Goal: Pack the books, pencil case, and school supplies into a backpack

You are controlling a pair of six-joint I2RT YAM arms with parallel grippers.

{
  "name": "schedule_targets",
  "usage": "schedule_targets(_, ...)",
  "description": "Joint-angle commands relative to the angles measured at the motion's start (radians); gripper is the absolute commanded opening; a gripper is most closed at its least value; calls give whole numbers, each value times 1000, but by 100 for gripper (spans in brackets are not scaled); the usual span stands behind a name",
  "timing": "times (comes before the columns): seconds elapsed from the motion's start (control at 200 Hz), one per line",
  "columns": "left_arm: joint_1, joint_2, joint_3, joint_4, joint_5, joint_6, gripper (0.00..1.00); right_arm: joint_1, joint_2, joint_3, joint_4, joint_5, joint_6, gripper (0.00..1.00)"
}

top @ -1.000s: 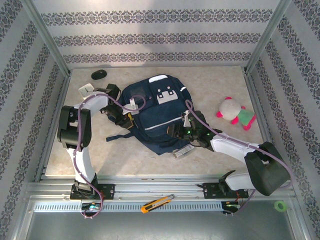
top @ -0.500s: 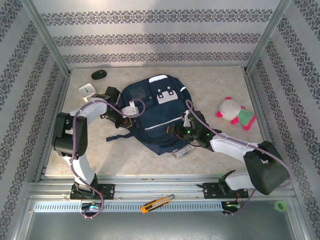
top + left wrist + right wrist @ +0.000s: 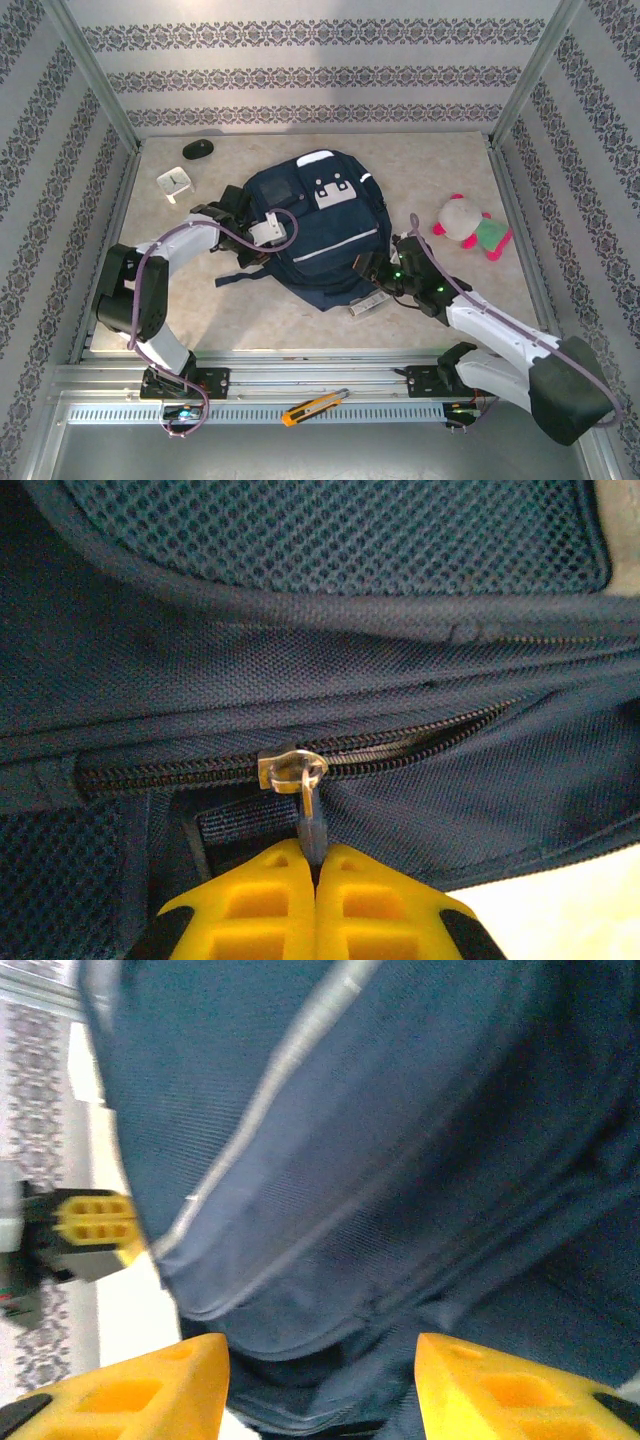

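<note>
- I see the backpack (image 3: 318, 235) lying flat in the middle of the counter (image 3: 430, 170), navy, with its white-grey patches towards the far wall and dark straps trailing off its left side.
- My left pincer (image 3: 316, 865) is pressed shut, its two yellow fingers meeting on the zipper pull (image 3: 312, 825). The thin metal tab hangs from the slider (image 3: 290, 770) straight down into the seam between the fingers.
- That slider sits on a dark zipper line across the navy fabric. To its right the teeth are parted; to its left I cannot tell.
- From above, the left arm reaches across to the backpack's left edge, with the pincer at the fabric there.
- My right pincer (image 3: 320, 1360) stands with its fingers apart, gripping nothing. The backpack's fabric and a pale trim stripe lie just ahead of the gap.
- From above, the right pincer is at the backpack's near right edge.
- A silver-white bar (image 3: 368, 303) lies on the counter, just beside the backpack's near edge and close to the right pincer.
- A pink-green plush toy (image 3: 470, 228) sits well apart on the right.
- A white clock (image 3: 174, 181) and a black mouse (image 3: 197, 149) lie near the far left corner.
- An orange utility knife (image 3: 315, 406) rests on the rail in front of the arm bases.
</note>
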Motion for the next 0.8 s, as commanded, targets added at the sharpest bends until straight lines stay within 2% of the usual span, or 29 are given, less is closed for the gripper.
schedule_targets(0.0, -40, -28, -21, -8, 15, -68, 0, 22, 70, 0, 45, 13, 47, 50)
schedule_targets(0.105, -63, -21, -5, -35, 21, -96, 0, 29, 173, 19, 151, -22, 57, 48)
schedule_targets(0.37, -153, -33, -2, -39, 3, -210, 0, 68, 356, 88, 341, 16, 82, 40)
schedule_targets(0.595, -242, -44, -14, -71, 33, -263, 0, 65, 445, 186, 377, 45, 35, 37)
schedule_targets(0.799, -310, -75, -60, 84, 83, -399, 0, 22, 505, 272, 378, 31, -7, 36)
